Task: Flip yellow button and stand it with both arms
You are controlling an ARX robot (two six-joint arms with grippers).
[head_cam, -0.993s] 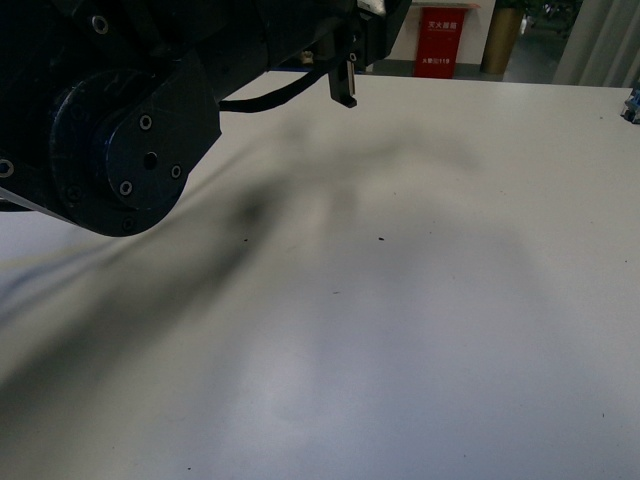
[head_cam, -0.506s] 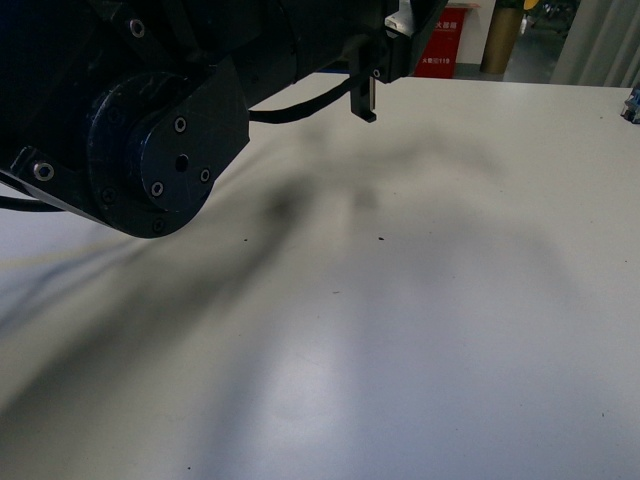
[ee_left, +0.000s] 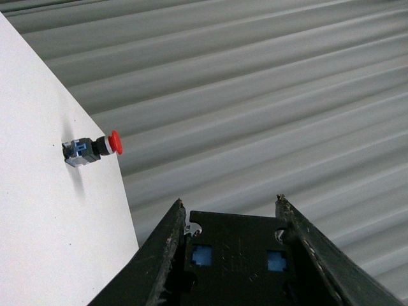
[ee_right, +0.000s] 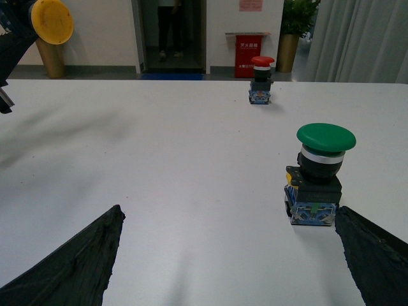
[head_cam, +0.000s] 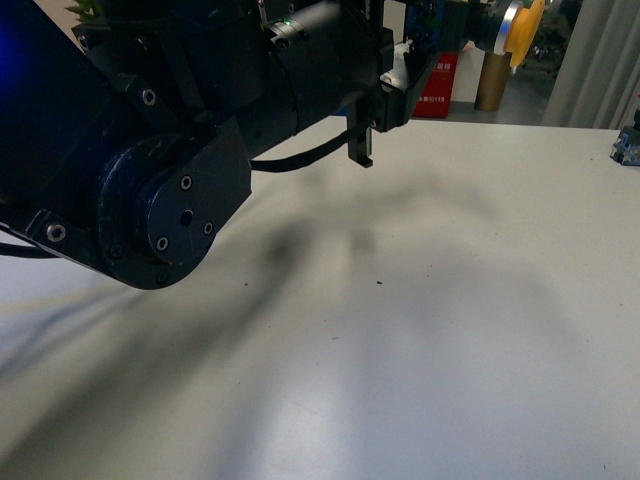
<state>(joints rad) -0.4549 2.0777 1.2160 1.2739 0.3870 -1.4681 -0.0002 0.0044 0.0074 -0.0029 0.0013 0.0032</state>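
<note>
The yellow button (head_cam: 522, 28) is held high in the air at the top of the front view, lying sideways with its yellow disc cap facing right. My left gripper (head_cam: 448, 28) is shut on its body. In the left wrist view the left gripper (ee_left: 229, 203) holds a dark block with two blue windows (ee_left: 234, 254) between its fingers. In the right wrist view the yellow cap (ee_right: 52, 20) shows at the far left, above the table. My right gripper (ee_right: 229, 255) is open and empty, low over the white table (ee_right: 166, 159).
A green-capped button (ee_right: 317, 175) stands upright by my right gripper's one finger (ee_right: 376, 255). A red-capped button (ee_right: 261, 80) stands farther back near the table's edge; it also shows in the left wrist view (ee_left: 92, 148). My big black left arm (head_cam: 160, 150) fills the upper left.
My left arm has swung further to the right. The yellow button in its gripper has come into view at the top.
</note>
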